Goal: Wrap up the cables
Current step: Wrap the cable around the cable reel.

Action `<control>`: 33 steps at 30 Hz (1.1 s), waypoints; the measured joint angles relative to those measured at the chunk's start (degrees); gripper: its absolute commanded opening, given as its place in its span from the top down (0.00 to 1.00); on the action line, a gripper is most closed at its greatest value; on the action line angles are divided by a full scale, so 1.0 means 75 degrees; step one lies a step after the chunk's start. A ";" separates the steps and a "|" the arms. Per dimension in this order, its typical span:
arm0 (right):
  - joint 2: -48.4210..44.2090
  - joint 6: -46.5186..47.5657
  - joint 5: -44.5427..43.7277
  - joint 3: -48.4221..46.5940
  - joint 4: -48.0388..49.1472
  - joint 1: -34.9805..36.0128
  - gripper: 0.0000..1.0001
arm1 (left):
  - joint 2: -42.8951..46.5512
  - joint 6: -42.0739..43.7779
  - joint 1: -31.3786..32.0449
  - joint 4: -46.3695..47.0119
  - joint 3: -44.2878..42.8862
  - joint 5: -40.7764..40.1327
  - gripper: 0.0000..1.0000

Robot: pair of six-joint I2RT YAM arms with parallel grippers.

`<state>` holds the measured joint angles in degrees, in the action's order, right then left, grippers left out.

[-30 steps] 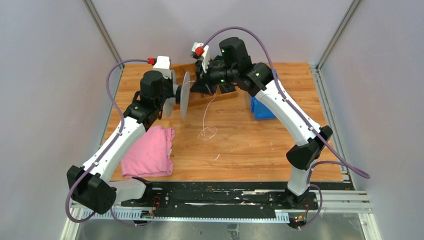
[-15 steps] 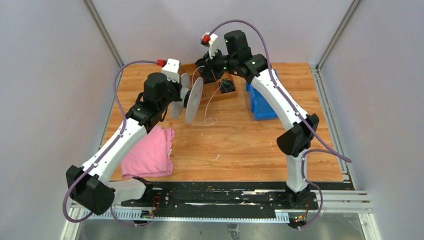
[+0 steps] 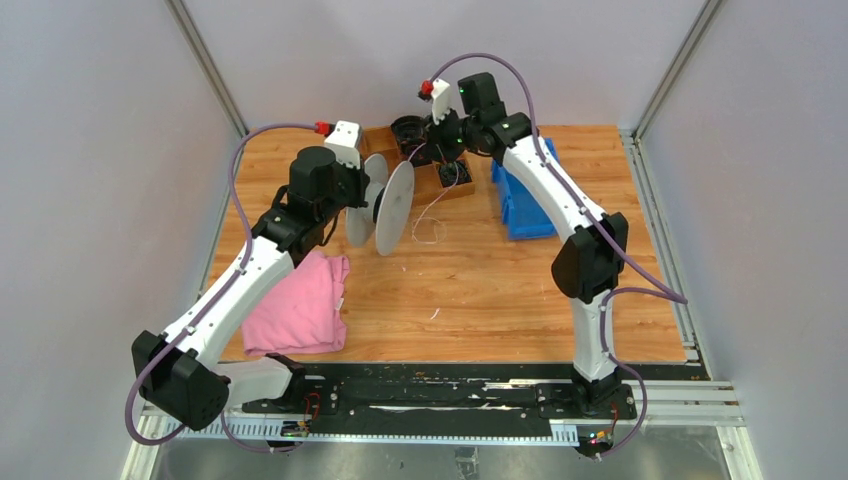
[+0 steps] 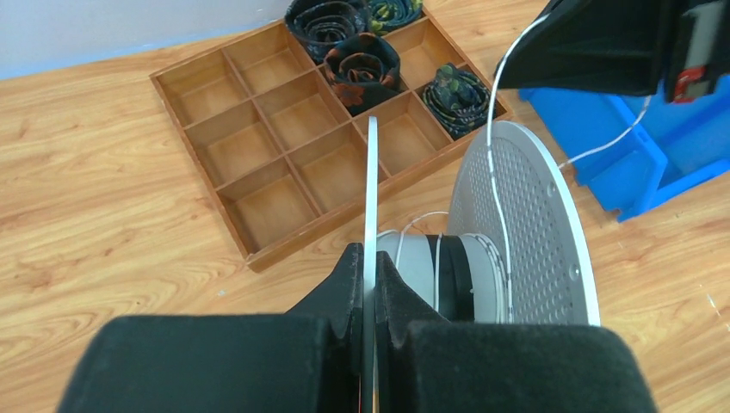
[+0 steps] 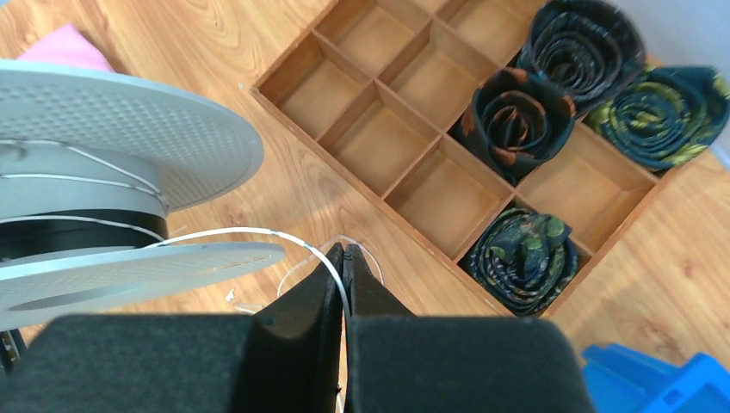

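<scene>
A white spool (image 3: 386, 205) with two perforated flanges hangs above the table at the back centre. My left gripper (image 4: 368, 258) is shut on the thin edge of its near flange (image 4: 371, 189). The cable (image 4: 497, 138), a thin white wire, makes a few turns round the hub, passes over the far flange (image 4: 534, 232) and rises to my right gripper (image 3: 428, 150). That right gripper (image 5: 343, 254) is shut on the cable (image 5: 250, 232), just beyond the spool (image 5: 112, 138). Loose cable loops (image 3: 430, 228) lie on the wood below.
A wooden compartment tray (image 4: 297, 245) sits at the back, with rolled dark ties (image 5: 516, 120) in several cells. A blue bin (image 3: 520, 212) stands to its right. A pink cloth (image 3: 300, 305) lies at the left, under my left arm.
The right gripper has drawn back and to the right with the cable. The left arm has carried the spool rightwards. The loose loops have slid toward the back.
</scene>
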<state>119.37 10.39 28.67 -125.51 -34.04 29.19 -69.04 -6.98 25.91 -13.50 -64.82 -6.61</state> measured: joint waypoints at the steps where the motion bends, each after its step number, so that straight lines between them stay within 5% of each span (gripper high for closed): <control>1: 0.0017 0.0015 0.0003 0.0140 0.0035 -0.0006 0.99 | 0.0000 -0.0047 0.0000 -0.0012 0.0000 0.0009 1.00; 19: 0.0256 0.0029 0.0516 0.2101 0.0568 -0.0154 0.93 | 0.0131 -0.0545 -0.0417 -0.0364 -0.0411 0.0405 1.00; 33: 0.0204 -0.0023 0.1253 0.2795 0.0720 -0.0163 0.65 | 0.0184 -0.0737 -0.0597 -0.0399 -0.0469 0.0548 1.00</control>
<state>120.90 10.22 38.06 -104.55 -28.64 27.97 -67.66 -12.51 21.43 -16.49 -68.34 -2.50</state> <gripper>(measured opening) 0.305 0.037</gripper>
